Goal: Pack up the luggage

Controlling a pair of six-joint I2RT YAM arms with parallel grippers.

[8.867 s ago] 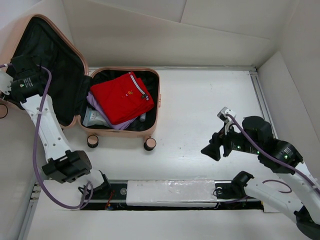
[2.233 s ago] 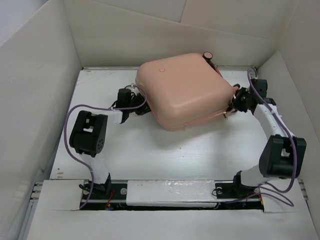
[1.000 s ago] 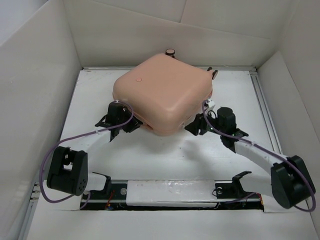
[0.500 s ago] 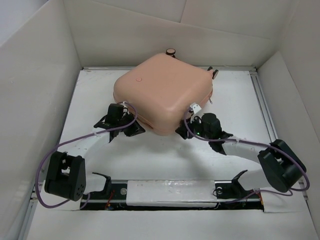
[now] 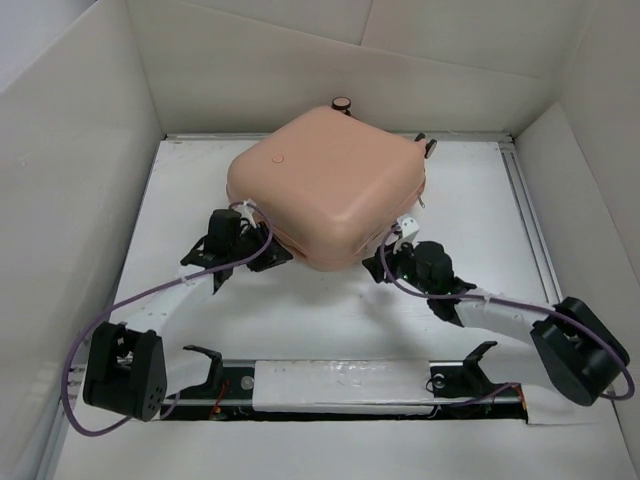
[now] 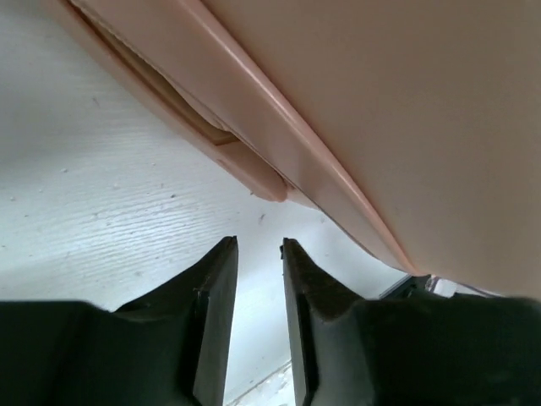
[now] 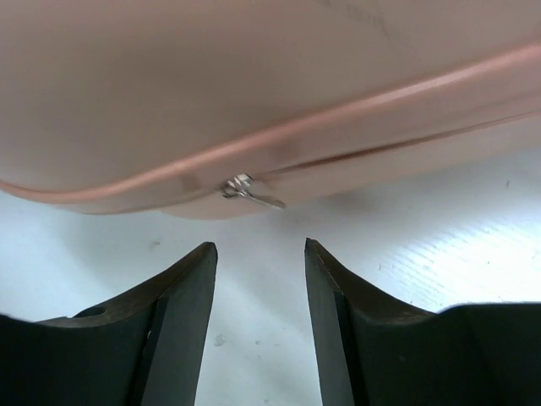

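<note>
The left gripper (image 6: pixel 258 247) is standing at a narrow opening. Its two fingers are leaving a slim gap between them and are holding nothing. It is pointing at the lower edge of the luggage (image 5: pixel 325 185) from the near-left side, with its tips just short of the shell.

The right gripper (image 7: pixel 259 247) is standing roughly half open and is also gripping nothing. Its two fingers are framing one metal zipper pull (image 7: pixel 250 194), which is hanging from the seam just ahead of them, clear of both.

**Position of the luggage**
- One peach-pink suitcase is lying closed and flat on the white table (image 5: pixel 480 200), in the far-centre area.
- It is sitting turned on the diagonal, so that one rounded corner is pointing toward the arm bases.
- It is lying between the two grippers.

**Markings**
- One small round button (image 5: pixel 278 158) is showing on the upper shell near the left corner. Any marking on it is too small to read.

**Count**
- Arms: two, each trailing one purple cable (image 5: pixel 150 292).
- Caster wheels (image 5: pixel 342 102): two are showing along the far edge.
- Raised trim line: one is running around the shell in both wrist views.
</note>
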